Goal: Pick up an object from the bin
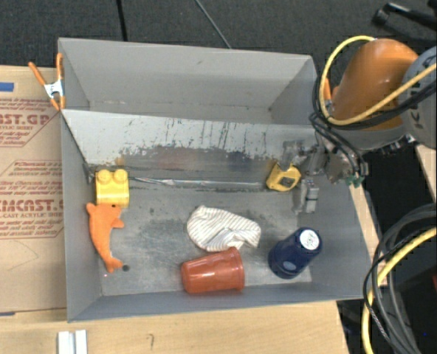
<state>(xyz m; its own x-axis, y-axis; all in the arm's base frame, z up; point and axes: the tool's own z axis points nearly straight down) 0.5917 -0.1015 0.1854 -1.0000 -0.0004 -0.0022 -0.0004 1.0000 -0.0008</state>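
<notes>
Hand (305, 177) hangs at the right side of the grey bin (204, 72), just beside a small yellow-and-black object (283, 178); how far open it is, I cannot tell. Also inside: dark blue cup (292, 254), tipped red cup (213, 271), white cloth (222, 228), orange toy fish (104, 234), yellow block (112, 186).

1. A small yellow thing with a dark patch (283, 178) lies on the floor of the bin (204, 87) at the foot of the back wall, right of the middle. It is just beside the end effector (307, 177).
2. A dark blue cup with a white round face (293, 253) lies tipped at the front right.
3. A red-orange cup (212, 271) lies on its side at the front.
4. A crumpled white striped cloth (222, 228) sits just behind it.
5. A yellow studded block (112, 187) lies far left, with an orange fish-shaped toy (104, 234) just in front of it.
</notes>
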